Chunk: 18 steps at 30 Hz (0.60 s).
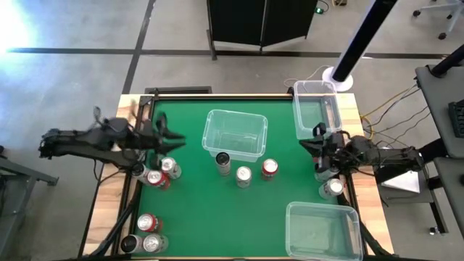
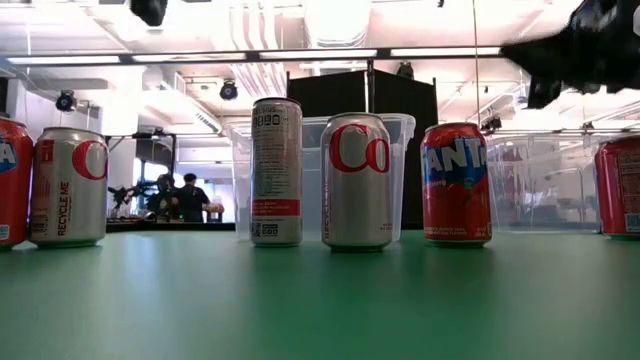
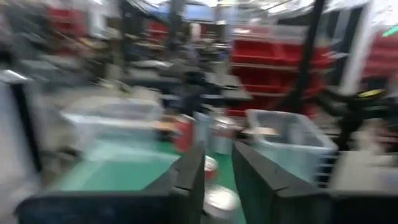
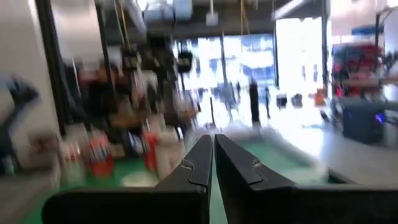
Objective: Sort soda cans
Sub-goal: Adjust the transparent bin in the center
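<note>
Left pincer (image 1: pixel 170 135) slightly parted and empty, right pincer (image 1: pixel 317 148) closed, empty; about a dozen soda cans (image 1: pixel 243 176), three bins (image 1: pixel 234 134).

Three cans stand upright in a row mid-table, apart from each other: black can (image 1: pixel 222 162), silver-white can (image 1: pixel 243 176), red can (image 1: pixel 270 168). In the low view the red one reads "FANTA". Left side: silver can (image 1: pixel 169 167) and red can (image 1: pixel 154 177) touching or nearly so. Near-left corner: red can (image 1: pixel 147 222), silver can (image 1: pixel 154 243), dark can (image 1: pixel 130 244), clustered. Right edge: one silver-topped can (image 1: pixel 333 188), upright, with another can beside it.
</note>
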### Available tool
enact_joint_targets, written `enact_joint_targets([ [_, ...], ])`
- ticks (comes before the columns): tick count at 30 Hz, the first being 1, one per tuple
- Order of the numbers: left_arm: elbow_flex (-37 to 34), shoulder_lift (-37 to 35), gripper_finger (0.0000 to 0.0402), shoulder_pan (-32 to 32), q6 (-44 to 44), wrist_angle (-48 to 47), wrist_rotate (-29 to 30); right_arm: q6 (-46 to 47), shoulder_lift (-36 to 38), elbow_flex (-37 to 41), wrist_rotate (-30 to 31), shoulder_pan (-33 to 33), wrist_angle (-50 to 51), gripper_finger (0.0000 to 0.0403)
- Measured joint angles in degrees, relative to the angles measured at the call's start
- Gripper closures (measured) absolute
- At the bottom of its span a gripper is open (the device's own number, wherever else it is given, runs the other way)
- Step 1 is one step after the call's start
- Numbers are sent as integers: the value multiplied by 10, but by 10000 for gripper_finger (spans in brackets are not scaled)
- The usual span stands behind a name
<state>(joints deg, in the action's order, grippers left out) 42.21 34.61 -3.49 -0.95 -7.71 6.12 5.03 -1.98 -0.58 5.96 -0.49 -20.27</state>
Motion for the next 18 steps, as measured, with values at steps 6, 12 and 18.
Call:
enact_joint_targets([
  [6,164,62,241,-1,-16,-179,79,53,0,0,0,0,-103,390],
  [12,138,106,194,-5,-100,-181,51,40,-3,0,48,-1,-119,390],
  [18,18,177,190,-106,-117,102,25,154,-52,-2,-53,28,-122,372],
])
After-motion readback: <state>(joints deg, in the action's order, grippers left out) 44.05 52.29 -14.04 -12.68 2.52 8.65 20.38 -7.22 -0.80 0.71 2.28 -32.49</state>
